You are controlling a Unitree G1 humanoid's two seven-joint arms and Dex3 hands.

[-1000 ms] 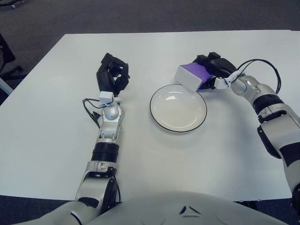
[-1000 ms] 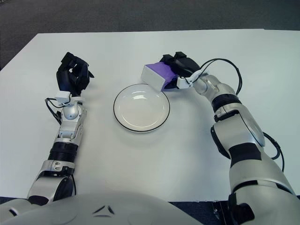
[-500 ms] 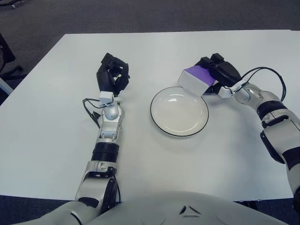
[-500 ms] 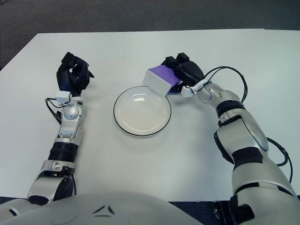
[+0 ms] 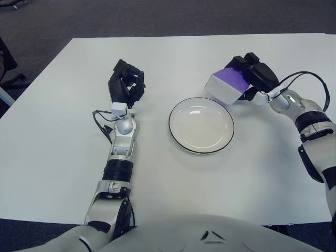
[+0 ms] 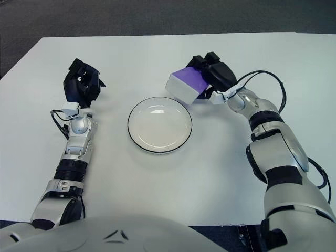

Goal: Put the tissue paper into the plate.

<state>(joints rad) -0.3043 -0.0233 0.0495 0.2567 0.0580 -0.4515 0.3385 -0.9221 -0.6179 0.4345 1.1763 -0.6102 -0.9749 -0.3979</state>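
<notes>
Now right hand (image 5: 258, 77) grips tilted tissue pack (image 5: 228, 86).

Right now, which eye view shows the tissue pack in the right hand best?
The right eye view: the tissue pack and right hand sit nearer the picture's middle. The left eye view shows the same grasp, further right, beyond the plate.

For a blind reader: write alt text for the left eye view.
The robot's right hand grips a purple-and-white tissue box just beyond the far right rim of an empty white, dark-rimmed round plate on a white table. The left hand shows idle left of the plate, fingers curled.
</notes>
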